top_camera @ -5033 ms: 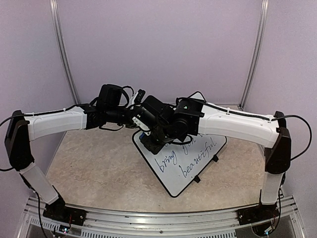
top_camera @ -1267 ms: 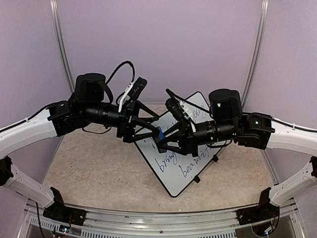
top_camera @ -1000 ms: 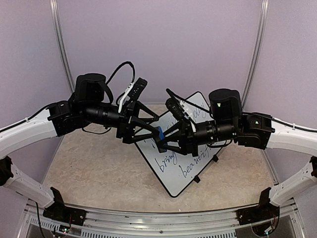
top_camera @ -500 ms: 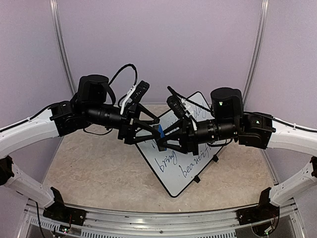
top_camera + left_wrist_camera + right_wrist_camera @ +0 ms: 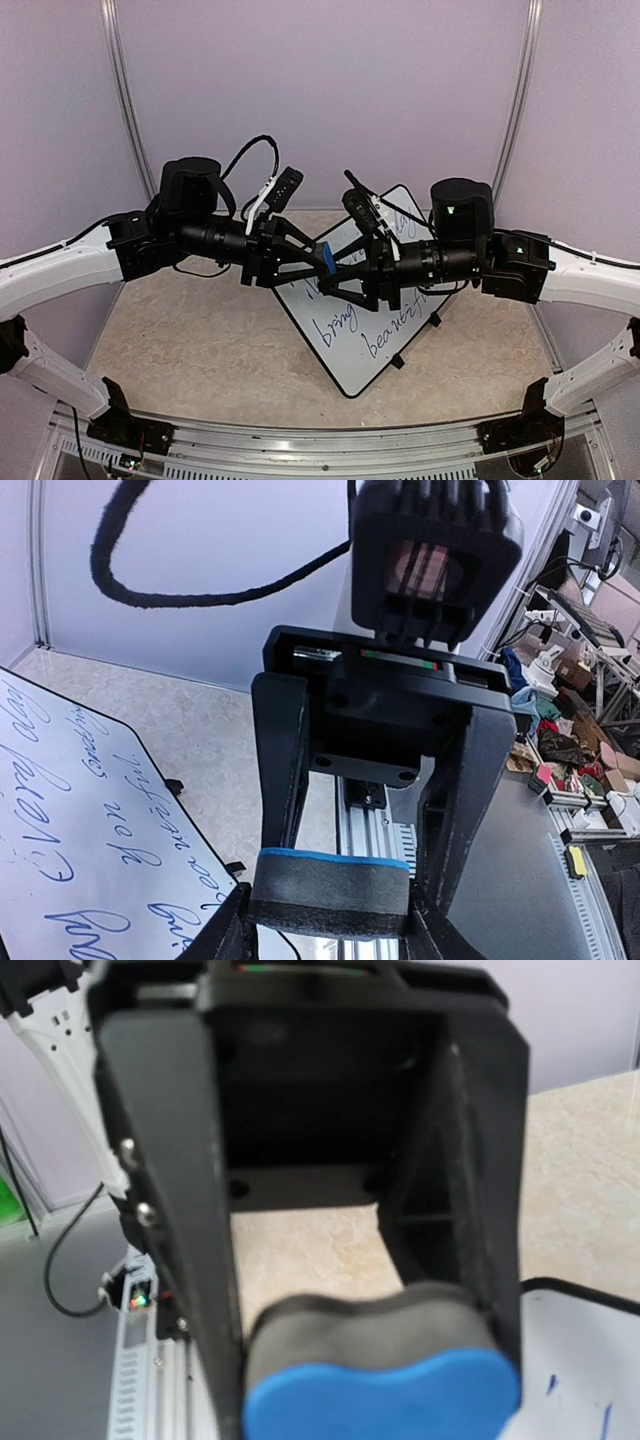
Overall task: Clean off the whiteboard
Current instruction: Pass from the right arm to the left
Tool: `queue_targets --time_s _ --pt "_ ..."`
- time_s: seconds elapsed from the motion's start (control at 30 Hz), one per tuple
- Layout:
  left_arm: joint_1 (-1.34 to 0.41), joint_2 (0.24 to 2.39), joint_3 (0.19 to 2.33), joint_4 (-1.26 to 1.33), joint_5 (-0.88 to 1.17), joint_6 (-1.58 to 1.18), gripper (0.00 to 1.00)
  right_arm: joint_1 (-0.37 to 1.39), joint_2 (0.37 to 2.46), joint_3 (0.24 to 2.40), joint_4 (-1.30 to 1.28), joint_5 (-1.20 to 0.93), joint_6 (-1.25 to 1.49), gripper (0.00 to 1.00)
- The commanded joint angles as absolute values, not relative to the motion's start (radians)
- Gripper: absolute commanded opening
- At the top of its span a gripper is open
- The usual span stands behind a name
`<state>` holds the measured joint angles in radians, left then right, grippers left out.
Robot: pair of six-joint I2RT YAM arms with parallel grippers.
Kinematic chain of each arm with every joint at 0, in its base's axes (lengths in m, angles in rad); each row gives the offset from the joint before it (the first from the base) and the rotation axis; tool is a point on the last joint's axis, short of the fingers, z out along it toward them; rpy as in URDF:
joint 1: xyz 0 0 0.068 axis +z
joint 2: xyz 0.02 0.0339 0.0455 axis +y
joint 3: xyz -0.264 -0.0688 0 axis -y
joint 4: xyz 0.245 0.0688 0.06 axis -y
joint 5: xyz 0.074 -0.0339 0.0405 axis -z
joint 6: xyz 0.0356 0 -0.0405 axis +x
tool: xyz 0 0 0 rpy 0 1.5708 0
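- Top external view: compared with half a second back, the left wrist has crept down a touch. The blue eraser (image 5: pixel 326 258) now sits slightly higher and further right, up in the air between the left arm (image 5: pixel 80 262) and the right arm (image 5: pixel 580 275).
- Left jaws were spread wide around the eraser a second ago. Now they've closed in and are pinching it. In the left wrist view, both of their fingers (image 5: pixel 170 1210) sit tight against its two sides.
- Right jaws come at the same eraser from the opposite side, one finger either side of it. Honestly can't tell if they're gripping it or just sitting loose around it.
- The whiteboard (image 5: pixel 345 352) hasn't budged. It's flat on the counter (image 5: pixel 190 340), turned corner-on, under and a bit right of where the jaws meet, and well clear of the eraser.
- The blue handwriting is all there, same as in the earlier frames.
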<state>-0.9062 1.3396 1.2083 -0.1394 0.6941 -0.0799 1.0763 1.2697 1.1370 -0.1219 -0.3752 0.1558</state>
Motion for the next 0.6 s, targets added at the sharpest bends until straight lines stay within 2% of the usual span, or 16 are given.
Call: queue_targets --time_s 0.0,0.1,0.27,0.57 --pt "-0.875 1.31 1.16 -0.011 0.706 -0.164 0.43 1.071 1.225 1.08 0.033 -0.399 0.177 0.57" --pt "-0.853 1.298 1.135 0.067 0.727 -0.213 0.4 1.069 1.202 1.03 0.107 -0.4 0.184 0.63" --pt "-0.841 1.282 1.102 0.128 0.733 -0.252 0.32 1.061 1.205 1.013 0.143 -0.398 0.197 0.61" --pt "-0.85 1.279 1.091 0.149 0.777 -0.252 0.29 1.035 1.241 1.029 0.114 -0.392 0.235 0.6"
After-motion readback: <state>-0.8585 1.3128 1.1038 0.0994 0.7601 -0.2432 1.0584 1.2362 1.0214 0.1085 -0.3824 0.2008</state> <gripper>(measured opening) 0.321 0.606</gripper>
